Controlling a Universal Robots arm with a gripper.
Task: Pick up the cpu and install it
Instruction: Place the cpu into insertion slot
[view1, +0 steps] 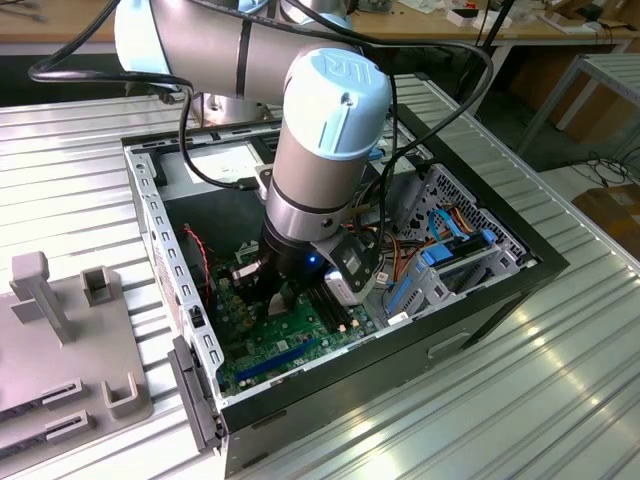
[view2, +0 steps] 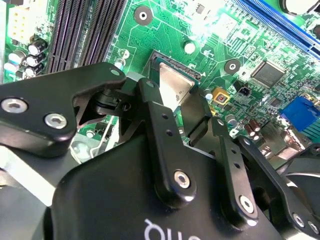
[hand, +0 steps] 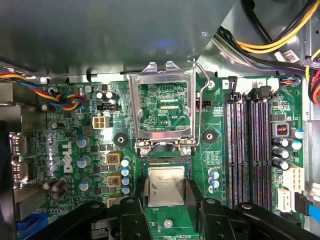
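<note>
On the exterior view's left, a grey jig (view1: 60, 340) sits on the ribbed table (view1: 560, 340), well apart from the board (view1: 300, 345). The board lies on the floor of the open case (view1: 168, 255). The arm (view1: 320, 150) reaches down into the case, and its claw (view1: 262, 292) hangs low over the board. Beyond the board, on the exterior view's right, blue cables (view1: 450, 255) run by a metal cage.

In the first wrist view, coloured wires (hand: 65, 97) trail over one edge of the board (hand: 65, 150). The hinged frame (hand: 133, 110) stands swung open near the board's middle, and the long slots (hand: 250, 150) line the far side from the wires.

The cpu (hand: 166, 186) sits just beside the frame's hinge, directly between the two black fingers (hand: 131, 217) of the claw (hand: 166, 192). The fingers are pressed against two opposite edges of the chip, pinching it.

In the second wrist view, the cpu (view2: 175, 87) shines silver between the fingers (view2: 150, 100), close over the board (view2: 220, 30). Whether the chip rests on the board or hangs just above it, I cannot tell.
</note>
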